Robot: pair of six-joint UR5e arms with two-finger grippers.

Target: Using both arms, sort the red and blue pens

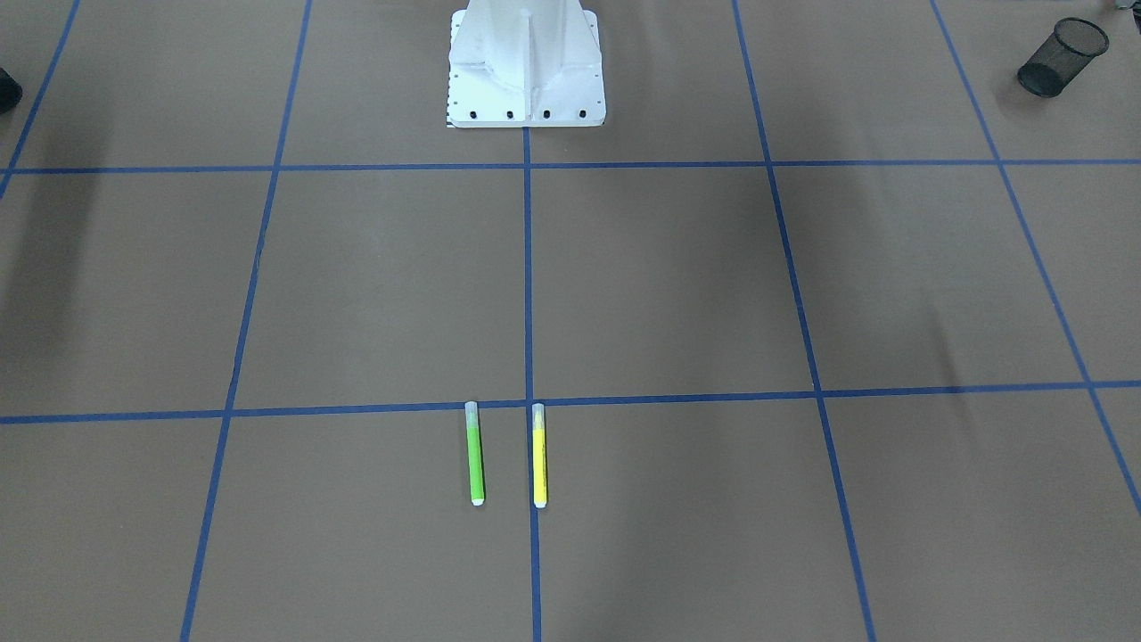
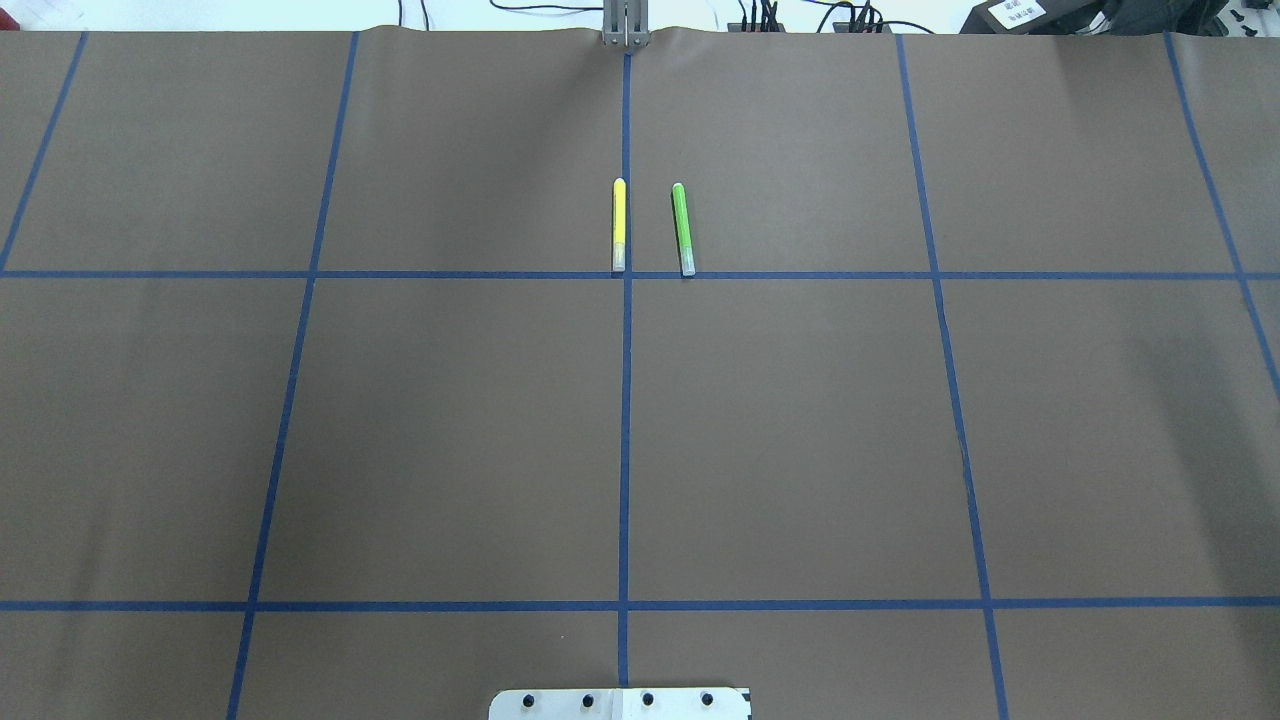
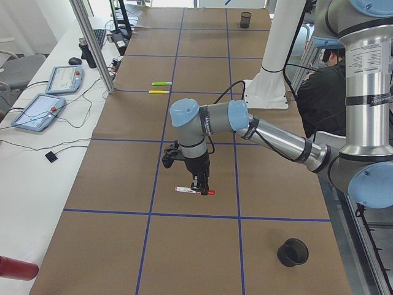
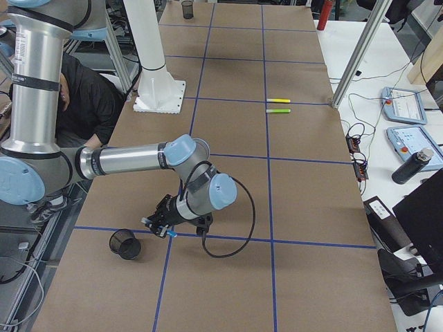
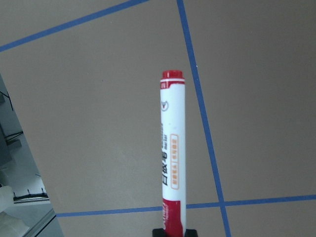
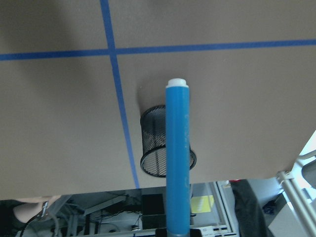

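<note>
Brown paper (image 2: 450, 430) gridded with blue tape covered the table. Well to the robot's left of the white pedestal (image 1: 526, 67), the left gripper (image 3: 201, 186) was clamped on the red pen (image 5: 171, 158), held level and high over the paper. Well to the pedestal's other side, the right gripper (image 4: 160, 225) pinched the blue pen (image 6: 177, 158) near a black mesh cup (image 6: 153, 143). A green marker (image 2: 683, 228) and a yellow marker (image 2: 619, 225) lay side by side, not touching, straight out from the pedestal.

Your front and overhead cameras face each other, sharing the green marker (image 1: 475, 455) and yellow marker (image 1: 539, 456); wrist cameras sit close.
</note>
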